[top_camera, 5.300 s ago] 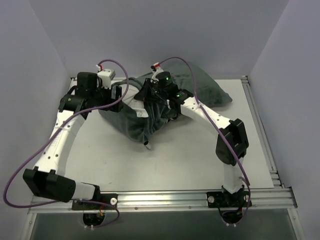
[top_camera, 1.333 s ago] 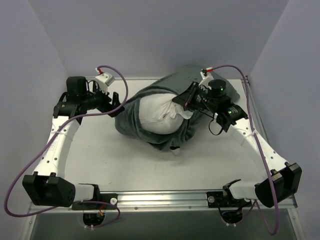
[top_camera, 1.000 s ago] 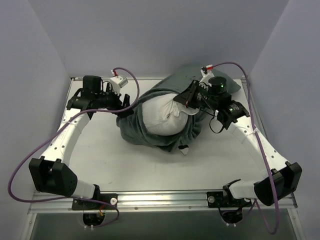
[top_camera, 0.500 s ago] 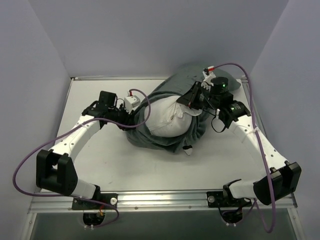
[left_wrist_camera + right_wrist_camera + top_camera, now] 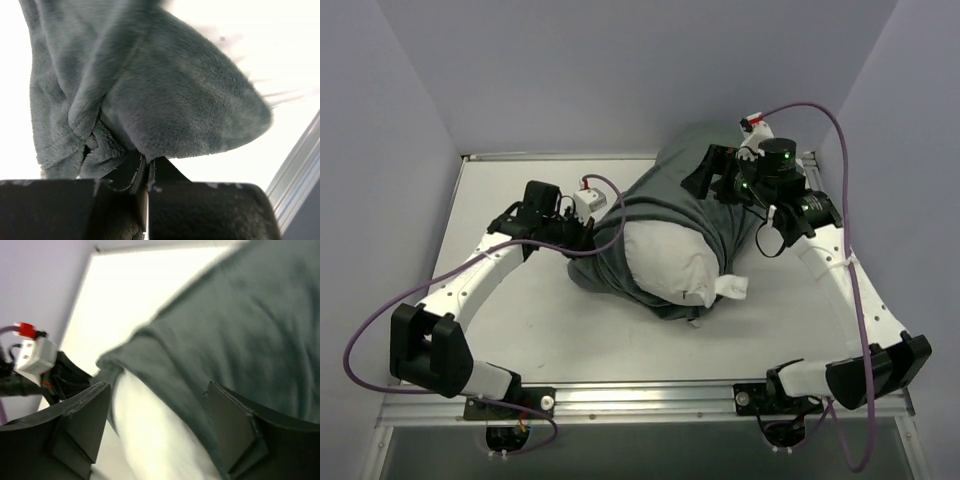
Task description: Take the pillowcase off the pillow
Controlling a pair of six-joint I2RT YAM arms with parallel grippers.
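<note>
The surface (image 5: 520, 320) carries the pillow (image 5: 675, 262), long axis running far-right to near-centre. Its white end is bare toward the arm bases, the rest inside the grey-side-out pillowcase (image 5: 685, 195). Left pincer (image 5: 147, 164) is clamped on the case's mouth edge at the pillow's left; right pincer (image 5: 156, 400), spread wide, is over the far covered end, so prob. nearer the part to drag off.

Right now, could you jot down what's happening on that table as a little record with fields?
pillow: white, near end and one corner out of the pillowcase
pillowcase: dark grey side showing, wrapped round the pillow's far part
left jaws: shut on a pillowcase fold
right jaws: open, over the pillowcase
</note>
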